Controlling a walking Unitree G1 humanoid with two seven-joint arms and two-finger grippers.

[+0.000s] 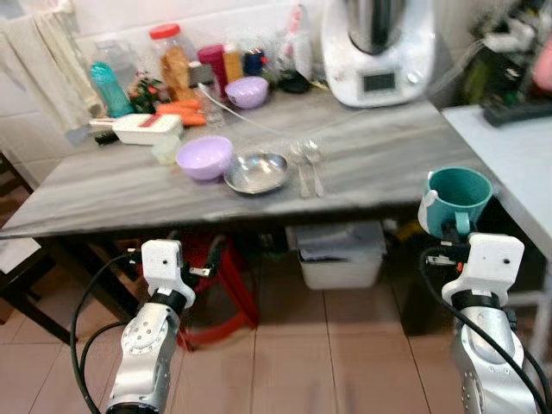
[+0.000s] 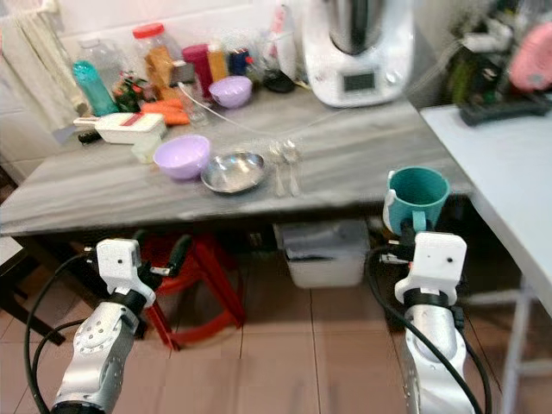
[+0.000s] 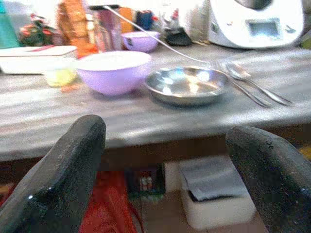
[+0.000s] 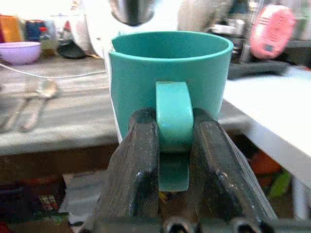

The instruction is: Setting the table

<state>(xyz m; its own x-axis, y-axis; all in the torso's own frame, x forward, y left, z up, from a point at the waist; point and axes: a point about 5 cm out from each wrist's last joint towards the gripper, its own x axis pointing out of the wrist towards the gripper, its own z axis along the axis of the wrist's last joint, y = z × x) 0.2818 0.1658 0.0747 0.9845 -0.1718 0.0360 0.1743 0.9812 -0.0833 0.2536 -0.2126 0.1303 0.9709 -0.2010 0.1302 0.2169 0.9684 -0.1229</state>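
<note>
Grey bench (image 1: 388, 164) already has a purple bowl (image 1: 204, 157), metal plate (image 1: 256, 172) and spoons (image 1: 309, 166) laid out. Right gripper (image 4: 174, 145) is clamped on the teal mug (image 1: 459, 194) by its handle, upright off the bench's corner, probably heading there. Left gripper (image 3: 170, 170) hangs in front of the edge, fingers apart.

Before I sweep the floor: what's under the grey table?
Under the grey table stand a red stool and a white bin with dark contents. Farther back is shadowed, so I cannot tell.

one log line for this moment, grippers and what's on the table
right gripper: shut on teal cup handle, upright, at table edge | left gripper: open, in front of edge | on table: purple bowl, steel dish, spoons
</note>
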